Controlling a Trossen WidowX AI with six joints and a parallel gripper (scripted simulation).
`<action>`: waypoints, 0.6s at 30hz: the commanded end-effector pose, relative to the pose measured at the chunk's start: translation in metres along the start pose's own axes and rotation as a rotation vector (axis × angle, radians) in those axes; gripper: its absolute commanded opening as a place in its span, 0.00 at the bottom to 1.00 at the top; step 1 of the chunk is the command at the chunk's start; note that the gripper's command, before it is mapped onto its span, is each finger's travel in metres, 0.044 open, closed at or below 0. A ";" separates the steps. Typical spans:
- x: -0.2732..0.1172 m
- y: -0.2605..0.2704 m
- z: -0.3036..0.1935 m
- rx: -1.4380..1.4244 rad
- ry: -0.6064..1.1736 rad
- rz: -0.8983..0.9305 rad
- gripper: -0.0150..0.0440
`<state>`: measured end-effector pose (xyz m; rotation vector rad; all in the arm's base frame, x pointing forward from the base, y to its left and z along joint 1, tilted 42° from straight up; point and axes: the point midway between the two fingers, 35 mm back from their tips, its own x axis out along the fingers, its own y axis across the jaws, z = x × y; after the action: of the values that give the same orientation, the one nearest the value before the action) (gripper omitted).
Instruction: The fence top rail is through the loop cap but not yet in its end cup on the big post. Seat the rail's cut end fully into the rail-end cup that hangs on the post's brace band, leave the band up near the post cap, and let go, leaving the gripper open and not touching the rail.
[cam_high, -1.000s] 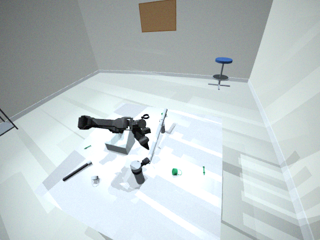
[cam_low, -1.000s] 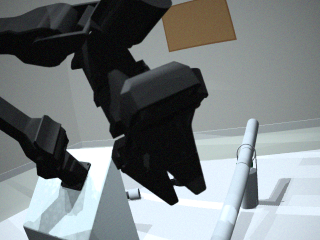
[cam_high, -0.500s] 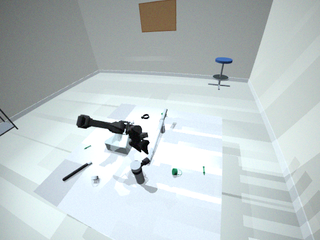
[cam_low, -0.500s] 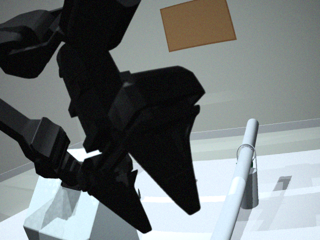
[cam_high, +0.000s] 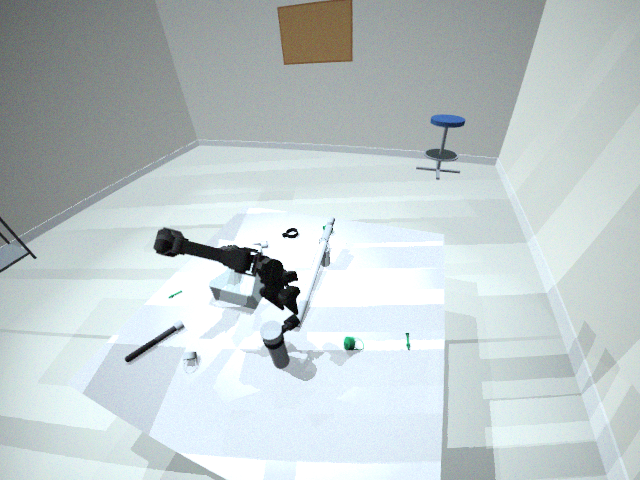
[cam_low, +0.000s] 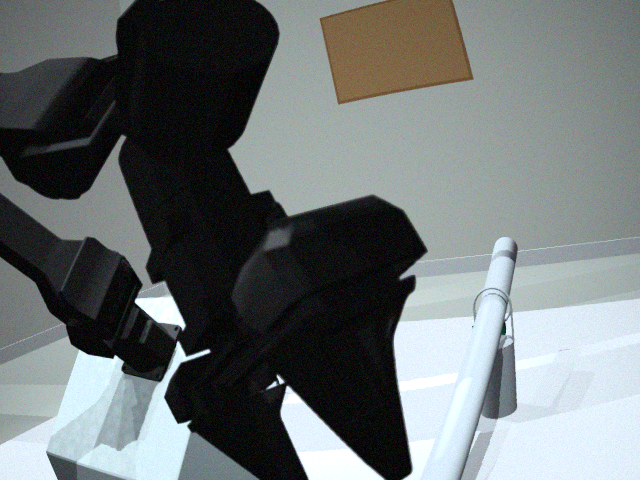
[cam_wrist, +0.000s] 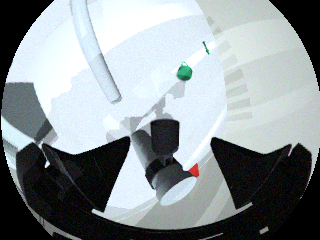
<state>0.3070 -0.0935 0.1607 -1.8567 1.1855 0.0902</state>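
Note:
The big grey post (cam_high: 279, 356) (cam_wrist: 143, 150) stands upright with its pale cap (cam_high: 271, 330) (cam_wrist: 178, 191). The black rail-end cup (cam_high: 291, 322) (cam_wrist: 165, 136) sticks out from the band (cam_wrist: 156, 173) just below the cap. The pale rail (cam_high: 316, 273) (cam_low: 465, 392) (cam_wrist: 95, 62) slopes through the loop cap (cam_low: 493, 287) on the small post (cam_high: 326, 257) (cam_low: 501, 384). In the wrist view its cut end lies outside the cup, with a gap beside it. My gripper (cam_high: 296, 295) (cam_wrist: 171, 142) is open and empty, above the cup and post, not touching the rail.
A pale block (cam_high: 235, 290) (cam_low: 103, 413) stands behind the post. A green cap (cam_high: 349, 343) (cam_wrist: 184, 72) and green tie (cam_high: 407, 341) (cam_wrist: 206, 48) lie right. A black tube (cam_high: 152, 344) and white loop cap (cam_high: 190, 356) lie left; a black band (cam_high: 290, 236) lies at the back.

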 end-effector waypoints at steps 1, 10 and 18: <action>0.008 0.003 0.002 -0.009 -0.002 0.010 1.00; 0.023 0.003 0.002 -0.009 -0.003 0.011 1.00; 0.036 0.003 0.002 -0.008 -0.002 0.011 1.00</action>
<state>0.3233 -0.1121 0.1458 -1.8556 1.1889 0.0939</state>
